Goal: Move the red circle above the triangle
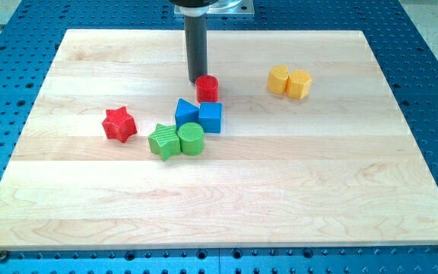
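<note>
Tip (197, 81) touching red circle (207, 88), upright near board's top edge, round so no heading. No jaws here. Just below: blue triangle (185, 113), blue cube (211, 117).

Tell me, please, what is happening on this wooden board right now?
A single arm ending in a dark rod is pushing blocks around. My tip sits just to the view's left of the red circle, touching or nearly so. The red circle lies toward the view's top from the blue triangle, slightly to its right, beside the blue cube. A green star and green cylinder sit below them, a red star off to the left, and two yellow blocks to the right.
</note>
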{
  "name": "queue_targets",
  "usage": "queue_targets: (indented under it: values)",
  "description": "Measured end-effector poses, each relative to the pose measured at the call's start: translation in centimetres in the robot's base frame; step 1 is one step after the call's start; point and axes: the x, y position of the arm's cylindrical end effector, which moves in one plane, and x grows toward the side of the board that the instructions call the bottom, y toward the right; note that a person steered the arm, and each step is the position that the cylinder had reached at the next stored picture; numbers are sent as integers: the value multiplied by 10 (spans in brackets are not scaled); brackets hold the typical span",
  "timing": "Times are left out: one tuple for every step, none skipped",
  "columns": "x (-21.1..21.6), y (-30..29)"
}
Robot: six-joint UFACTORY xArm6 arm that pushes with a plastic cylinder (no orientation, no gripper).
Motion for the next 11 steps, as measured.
queue_targets:
  values:
    - [-9, 56]
    - [-8, 60]
    - [-10, 45]
    - [39, 46]
    - [49, 55]
    - [49, 47]
    - [49, 47]
    - [45, 53]
    - [36, 22]
    - [31, -8]
    - [32, -21]
